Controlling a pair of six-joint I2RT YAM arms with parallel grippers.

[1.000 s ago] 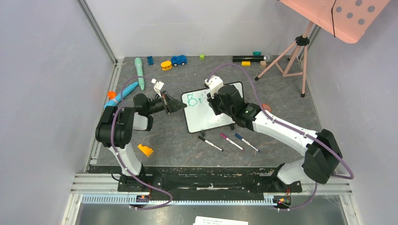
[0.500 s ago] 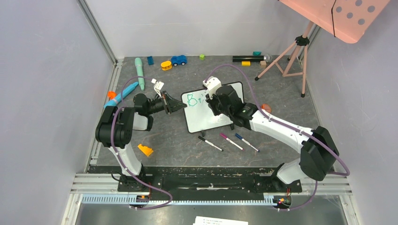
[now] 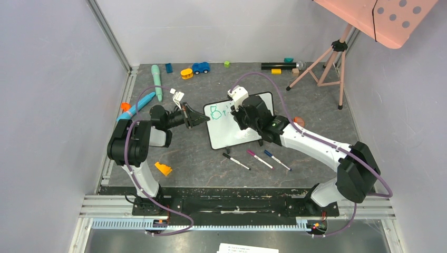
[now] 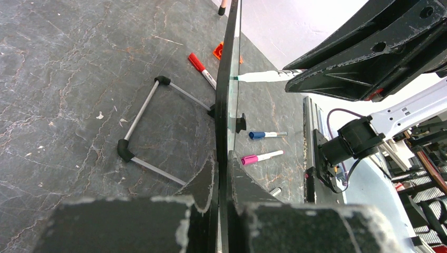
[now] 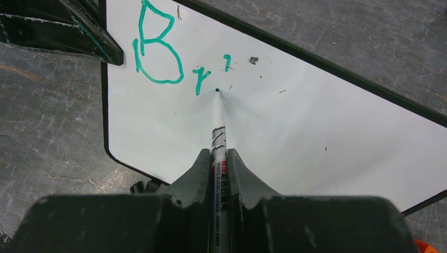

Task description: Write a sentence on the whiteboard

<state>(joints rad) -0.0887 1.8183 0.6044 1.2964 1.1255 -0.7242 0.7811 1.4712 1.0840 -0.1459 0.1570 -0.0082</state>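
Markers (image 3: 260, 158) in front of whiteboard (image 3: 229, 134): three

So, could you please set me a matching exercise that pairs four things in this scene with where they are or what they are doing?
Things:
1. left pincer
2. right pincer
3. blue toy car
4. orange wedge

States:
A. lying beside the left arm
B. shut on the marker, tip at the whiteboard
C. near the far edge of the table
D. shut on the whiteboard's edge

Pairs: 1-D, 2-B, 3-C, 4-A
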